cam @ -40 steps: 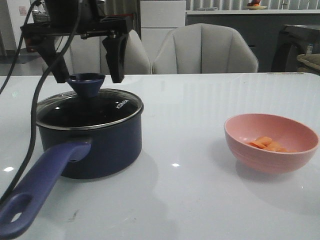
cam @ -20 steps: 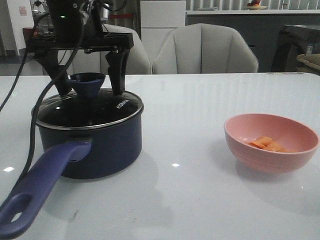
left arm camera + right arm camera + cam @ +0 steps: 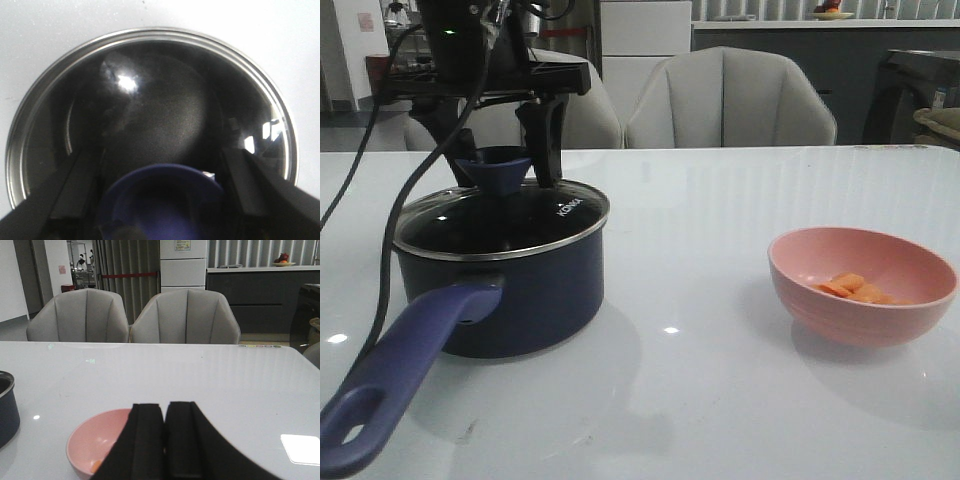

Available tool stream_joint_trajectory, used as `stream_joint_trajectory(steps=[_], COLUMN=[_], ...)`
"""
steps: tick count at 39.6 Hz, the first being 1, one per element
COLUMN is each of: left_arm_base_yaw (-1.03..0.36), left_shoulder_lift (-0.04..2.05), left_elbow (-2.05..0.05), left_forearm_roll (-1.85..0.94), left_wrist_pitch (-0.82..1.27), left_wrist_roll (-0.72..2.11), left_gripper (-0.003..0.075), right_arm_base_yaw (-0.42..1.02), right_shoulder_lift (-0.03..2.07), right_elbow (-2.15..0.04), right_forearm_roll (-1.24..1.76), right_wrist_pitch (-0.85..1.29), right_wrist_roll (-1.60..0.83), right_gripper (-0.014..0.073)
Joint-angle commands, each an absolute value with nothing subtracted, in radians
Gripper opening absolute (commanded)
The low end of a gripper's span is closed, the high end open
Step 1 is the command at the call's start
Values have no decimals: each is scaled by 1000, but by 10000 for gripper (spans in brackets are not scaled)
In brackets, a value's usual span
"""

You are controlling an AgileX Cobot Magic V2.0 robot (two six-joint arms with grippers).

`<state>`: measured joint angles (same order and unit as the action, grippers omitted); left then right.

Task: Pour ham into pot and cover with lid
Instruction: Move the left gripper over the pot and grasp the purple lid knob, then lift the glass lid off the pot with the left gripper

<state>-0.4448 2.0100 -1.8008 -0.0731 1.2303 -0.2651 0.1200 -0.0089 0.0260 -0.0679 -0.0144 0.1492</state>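
The navy pot (image 3: 535, 300) stands at the left with its long handle (image 3: 410, 370) pointing toward the front. The glass lid (image 3: 520, 215) lies on it, also in the left wrist view (image 3: 160, 95). My left gripper (image 3: 498, 172) hangs over the lid, its fingers (image 3: 75, 190) pressed against both sides of the blue knob (image 3: 165, 200). The ham (image 3: 855, 288) lies in the pink bowl (image 3: 840, 325) at the right. My right gripper (image 3: 165, 407) is shut and empty, in front of the bowl (image 3: 92, 440); it is out of the front view.
Two grey chairs (image 3: 730, 100) stand behind the table's far edge. The left arm's cables (image 3: 385, 230) hang down past the pot's left side. The pot's edge shows at the side of the right wrist view (image 3: 7, 410).
My left gripper has come down around the knob and its fingers have closed in on it. The lid has shifted slightly to the right. The bowl has not moved.
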Motion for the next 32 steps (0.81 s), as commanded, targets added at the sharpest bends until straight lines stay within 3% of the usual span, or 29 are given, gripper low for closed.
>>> stream_joint_trajectory(steps=[1,12,32], left_arm_base_yaw=[-448,-448,-448], left_shoulder_lift=[1968,1968,1949], left_elbow=[-1818,-1818,-1889], left_forearm_roll=[-95,-95,-95], left_wrist_pitch=[1286,1286,1286], left_wrist_roll=[-279,-279,-279], left_gripper=[306,216,208], right_arm_base_yaw=[115,115,115], right_shoulder_lift=[-29,-29,-29], right_elbow=[36,36,36], right_forearm_roll=[-79,-79,-79], right_wrist_pitch=[-92,-92,-92], right_wrist_roll=[147,147,147], right_gripper=[136,136,136])
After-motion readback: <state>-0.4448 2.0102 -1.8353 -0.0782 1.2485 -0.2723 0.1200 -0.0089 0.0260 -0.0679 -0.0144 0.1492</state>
